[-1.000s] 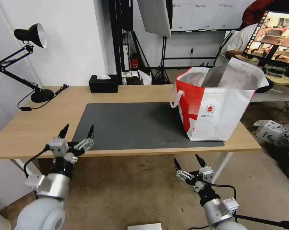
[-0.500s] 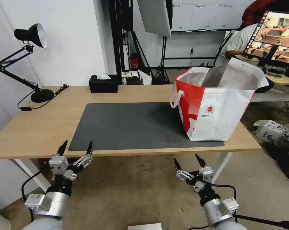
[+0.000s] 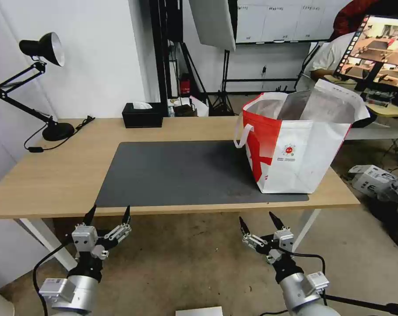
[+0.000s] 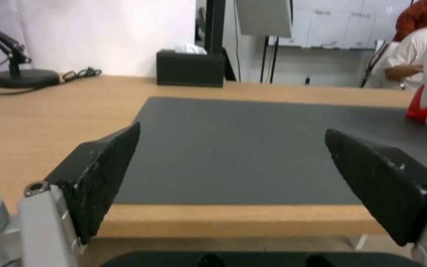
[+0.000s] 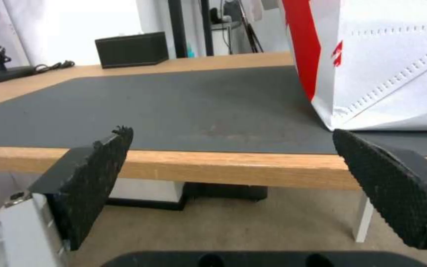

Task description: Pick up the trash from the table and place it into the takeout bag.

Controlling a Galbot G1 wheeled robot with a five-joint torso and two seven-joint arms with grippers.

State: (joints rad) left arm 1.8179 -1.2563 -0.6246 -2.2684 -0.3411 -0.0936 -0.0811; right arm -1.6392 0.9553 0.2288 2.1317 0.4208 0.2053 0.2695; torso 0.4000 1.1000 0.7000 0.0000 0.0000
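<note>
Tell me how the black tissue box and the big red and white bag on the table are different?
The tissue box is small, low and all black; the bag is big, tall and red and white. The box has a white tissue poking out of its top, while the bag stands wide open, showing a silver lining. The box sits at the table's back edge, off the grey mat; the bag stands on the mat. Both rest upright.

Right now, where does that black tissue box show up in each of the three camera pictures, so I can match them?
Head view: the black tissue box sits at the table's far edge, left of centre, behind the dark mat.
Left wrist view: the box is past the mat's far left corner.
Right wrist view: the box sits far back beyond the mat.
Shared landmark: the takeout bag at the mat's right end.
</note>
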